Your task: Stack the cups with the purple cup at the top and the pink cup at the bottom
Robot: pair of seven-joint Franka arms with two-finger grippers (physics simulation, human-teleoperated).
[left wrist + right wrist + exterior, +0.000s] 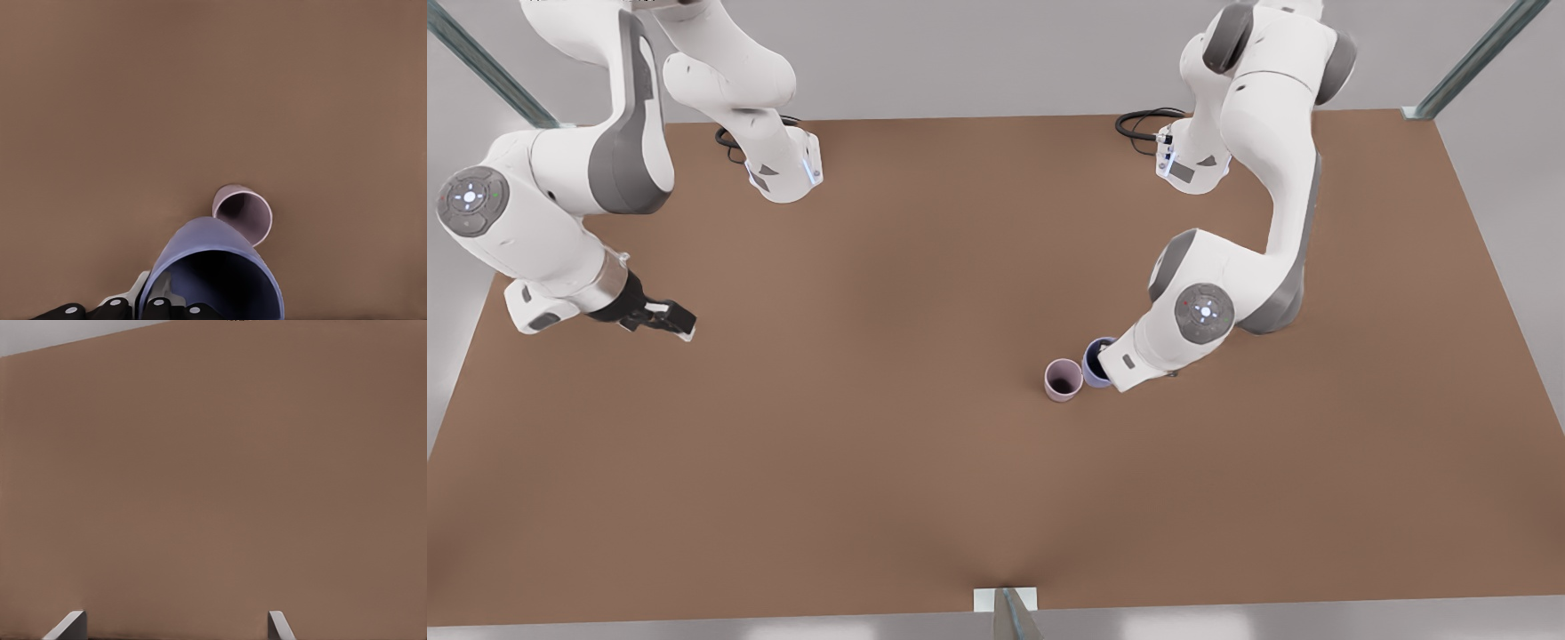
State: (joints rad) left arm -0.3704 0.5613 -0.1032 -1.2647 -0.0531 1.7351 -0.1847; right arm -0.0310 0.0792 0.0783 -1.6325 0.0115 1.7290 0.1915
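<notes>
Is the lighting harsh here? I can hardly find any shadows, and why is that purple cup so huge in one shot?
Front view: soft, even light, no glare; only faint shading around the pink cup. Left wrist view: the purple cup looms large because it sits at the left gripper, its inside dark. Right wrist view: flat brown table, the right gripper open.

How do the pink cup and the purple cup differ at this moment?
The pink cup stands free on the table, while the purple cup has the left gripper at its rim. The pink cup is pale mauve with a darker inside; the purple cup is bluish-purple throughout. Both are small, handleless and tapered. The right gripper waits open, apart.
</notes>
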